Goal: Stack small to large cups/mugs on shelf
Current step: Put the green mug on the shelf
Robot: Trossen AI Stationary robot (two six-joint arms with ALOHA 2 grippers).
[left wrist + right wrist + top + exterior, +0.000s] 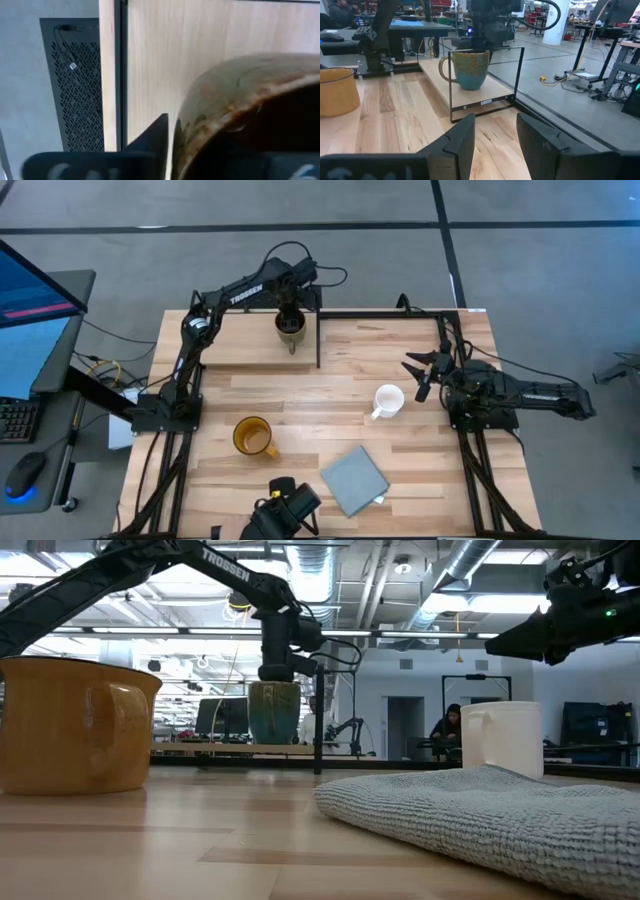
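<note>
One glazed olive mug (290,326), wooden shelf (250,338)

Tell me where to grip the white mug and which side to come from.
Grip the white mug by its rim wall from above, one finger inside, one outside, on the side away from the handle. It stands upright, mouth open upward, handle toward the table's front-left. The right gripper, open just beside it, is probably best placed.

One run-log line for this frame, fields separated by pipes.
left gripper on olive-brown mug atop light-wood shelf | right gripper open, idle | white mug, yellow-orange mug on table
</note>
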